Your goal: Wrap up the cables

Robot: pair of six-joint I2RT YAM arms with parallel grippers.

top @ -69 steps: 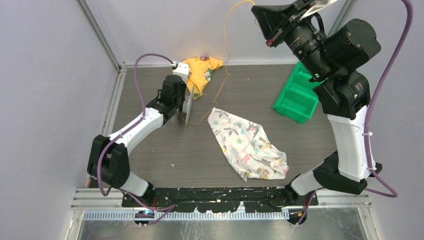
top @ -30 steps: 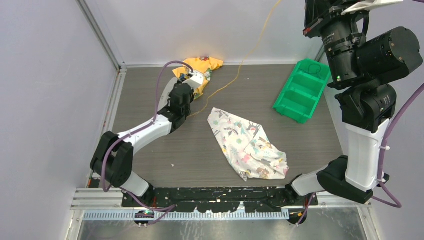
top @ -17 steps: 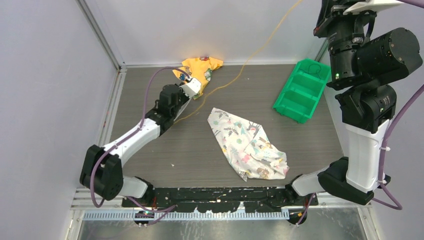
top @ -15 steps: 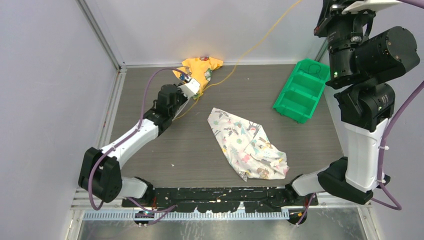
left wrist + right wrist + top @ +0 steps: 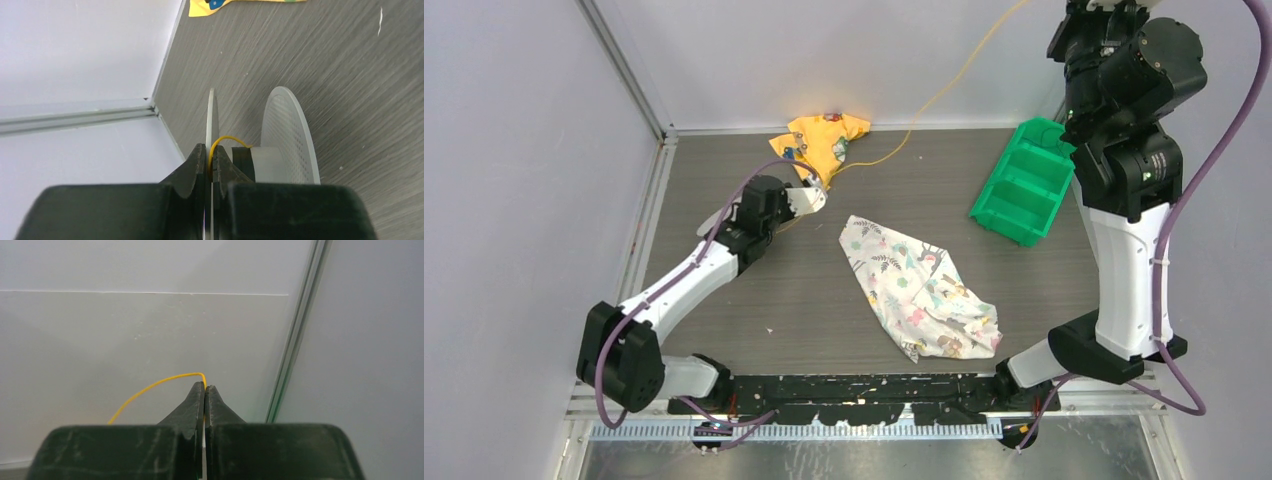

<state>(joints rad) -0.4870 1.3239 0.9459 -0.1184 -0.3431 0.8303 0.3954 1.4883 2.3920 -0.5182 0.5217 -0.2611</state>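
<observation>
Left gripper (image 5: 210, 160), shifted nearer, clamps spool (image 5: 287, 135) rim; right gripper (image 5: 204, 387) pinches slack cable (image 5: 150, 387); nearby: patterned cloth (image 5: 919, 290), green bin (image 5: 1019, 190), yellow garment (image 5: 824, 140).

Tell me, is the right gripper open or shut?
Shut: in the right wrist view, the right gripper has its jaws together, pinching the yellow cord.

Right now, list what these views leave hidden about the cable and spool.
- Turns of cable on the spool: left wrist view, hidden behind the left gripper and a flange.
- The right gripper: cut off by the top view's upper edge.
- End of the cable: right wrist view, hidden inside that gripper's pinch.
</observation>
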